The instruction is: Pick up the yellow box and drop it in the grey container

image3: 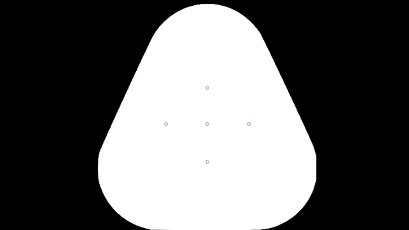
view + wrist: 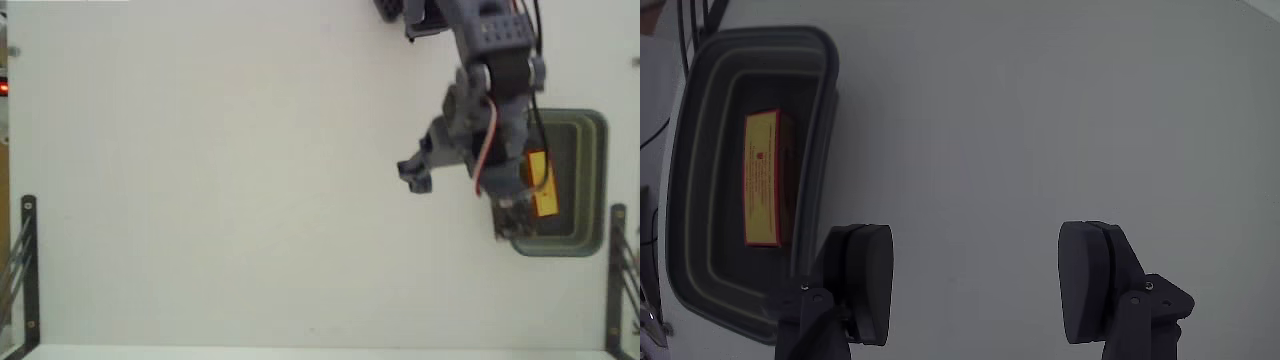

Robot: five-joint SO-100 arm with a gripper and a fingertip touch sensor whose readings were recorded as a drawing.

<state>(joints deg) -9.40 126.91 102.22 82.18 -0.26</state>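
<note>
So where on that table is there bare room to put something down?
Nearly everywhere: the white table is bare left of the arm. Only the right edge is crowded, where the grey container holds the yellow box beside the open gripper.

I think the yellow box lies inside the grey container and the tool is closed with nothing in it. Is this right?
Not quite. The yellow box does lie inside the grey container, but the tool is open, not closed: the wrist view shows its two fingers wide apart over bare table, with nothing between them.
</note>
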